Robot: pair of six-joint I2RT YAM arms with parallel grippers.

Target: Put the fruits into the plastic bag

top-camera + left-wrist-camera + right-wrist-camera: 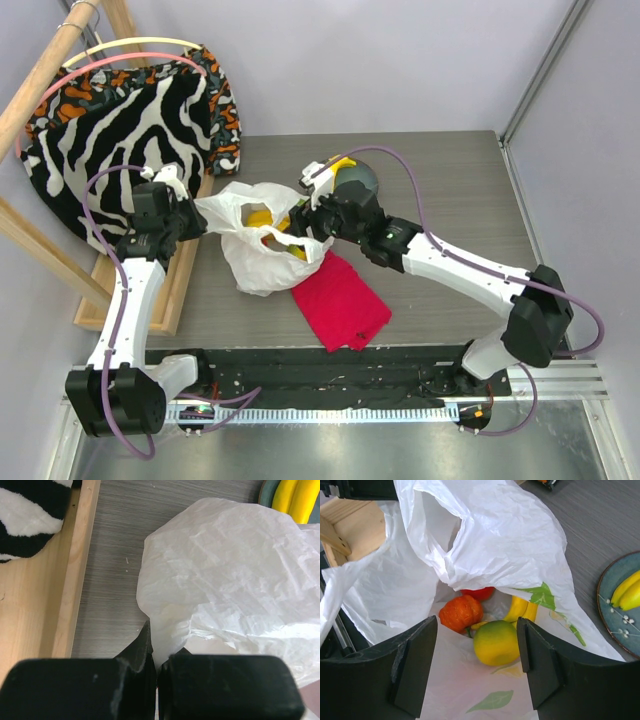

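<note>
we see plastic bag (510, 535) folds hiding most of a red fruit (477, 592), plate (610, 615) bananas (626, 591) cropped. its mouth faces our spread right tool (476, 630); left tool (156, 655) pinches its edge.

Crinkly thin plastic bag (500, 535) (translucent); matt wood-grain table (440, 190).

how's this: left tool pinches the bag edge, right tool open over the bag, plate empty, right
The plate is not empty: yellow bananas lie on it, seen in the right wrist view. The left tool does pinch the plastic bag, the right tool open over it.
</note>
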